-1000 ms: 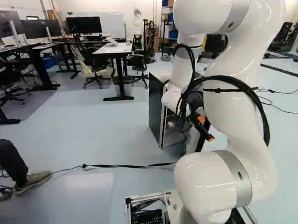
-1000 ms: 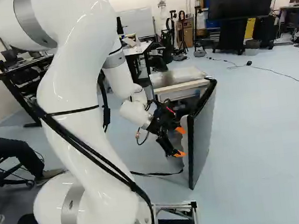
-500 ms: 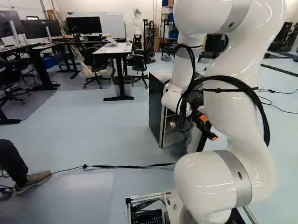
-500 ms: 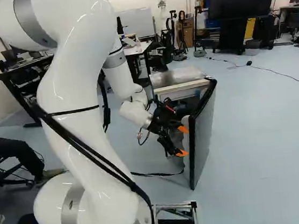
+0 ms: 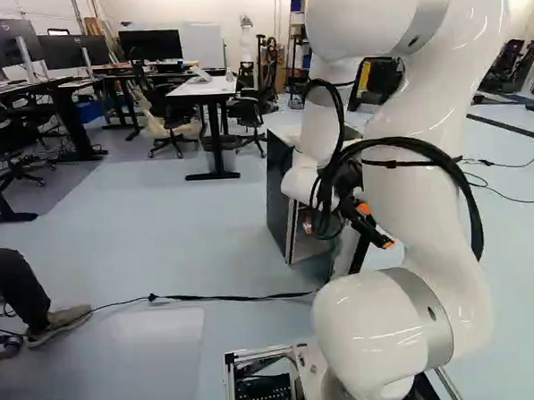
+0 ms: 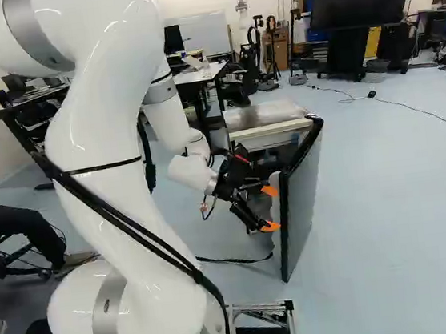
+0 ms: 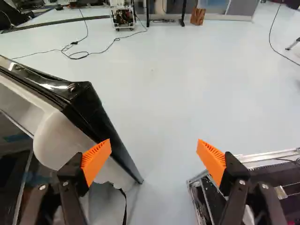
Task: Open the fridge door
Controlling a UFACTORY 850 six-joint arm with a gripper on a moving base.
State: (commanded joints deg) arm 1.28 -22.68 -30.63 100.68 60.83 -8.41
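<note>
Plainly, the pincer is held wide open, its orange pads spread well apart. Just beside one of them, the fridge door is seen swung open; whether it is touched cannot be told.

Reaches ahead with bent white arm and black claw angled downward, holding orange-padded fingers well apart.
</note>
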